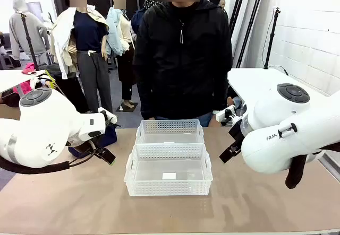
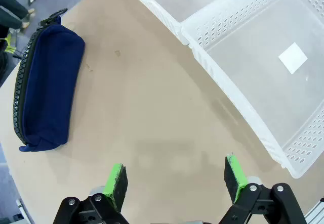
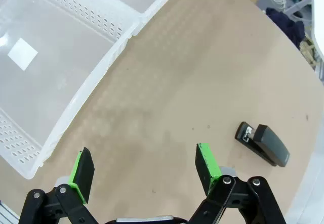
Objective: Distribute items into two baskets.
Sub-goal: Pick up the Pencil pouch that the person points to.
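While both baskets (image 1: pixel 169 148) lie empty, we note left gripper (image 2: pixel 174 171) spread, holding nothing; pouch (image 2: pixel 48 87) nearest it, long axis square to its jaws | right gripper (image 3: pixel 143 155) likewise spread; stapler (image 3: pixel 263 144) nearer it.

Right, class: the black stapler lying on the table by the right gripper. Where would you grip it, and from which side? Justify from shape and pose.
Probably from above, pinching the stapler across its narrow width near mid-length. It lies flat on the table, long and slim, with both long sides free. The open right gripper would likely need turning to straddle it.
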{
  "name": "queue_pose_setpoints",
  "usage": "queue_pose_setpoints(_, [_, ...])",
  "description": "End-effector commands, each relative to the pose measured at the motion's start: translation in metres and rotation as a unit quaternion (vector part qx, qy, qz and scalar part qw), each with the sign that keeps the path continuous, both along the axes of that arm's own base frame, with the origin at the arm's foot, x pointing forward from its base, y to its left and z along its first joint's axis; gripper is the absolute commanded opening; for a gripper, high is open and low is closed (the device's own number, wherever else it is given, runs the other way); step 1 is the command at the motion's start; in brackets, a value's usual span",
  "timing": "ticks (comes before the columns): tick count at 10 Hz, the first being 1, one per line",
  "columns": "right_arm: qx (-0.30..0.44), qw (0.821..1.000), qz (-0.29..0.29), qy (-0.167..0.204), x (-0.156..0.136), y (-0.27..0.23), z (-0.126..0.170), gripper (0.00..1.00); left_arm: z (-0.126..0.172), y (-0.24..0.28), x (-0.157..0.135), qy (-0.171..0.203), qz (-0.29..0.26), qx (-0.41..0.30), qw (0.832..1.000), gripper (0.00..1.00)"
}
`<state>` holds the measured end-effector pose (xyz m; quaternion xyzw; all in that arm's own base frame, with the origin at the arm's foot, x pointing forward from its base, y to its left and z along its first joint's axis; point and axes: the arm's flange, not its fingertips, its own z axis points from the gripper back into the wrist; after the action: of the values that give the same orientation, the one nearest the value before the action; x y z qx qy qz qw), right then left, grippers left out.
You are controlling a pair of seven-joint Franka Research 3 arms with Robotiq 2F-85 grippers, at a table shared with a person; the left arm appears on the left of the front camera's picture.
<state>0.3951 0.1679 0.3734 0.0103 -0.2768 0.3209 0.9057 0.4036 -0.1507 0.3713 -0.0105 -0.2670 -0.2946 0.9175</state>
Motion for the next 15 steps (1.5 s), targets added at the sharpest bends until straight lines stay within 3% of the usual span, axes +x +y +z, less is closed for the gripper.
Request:
queue_pose_setpoints(1, [0.0,1.0,0.0,0.0,0.0,0.0,0.0,1.0,0.0,0.0,0.0,0.0,0.0,0.0,1.0,1.0])
queue_pose_setpoints(11, [0.0,1.0,0.0,0.0,0.0,0.0,0.0,1.0,0.0,0.0,0.0,0.0,0.0,0.0,1.0,1.0])
queue_pose_setpoints(15, [0.032,0.999,-0.03,0.01,-0.004,-0.012,0.035,1.0,0.054,0.015,0.0,-0.002,0.049,-0.02,0.999,1.0])
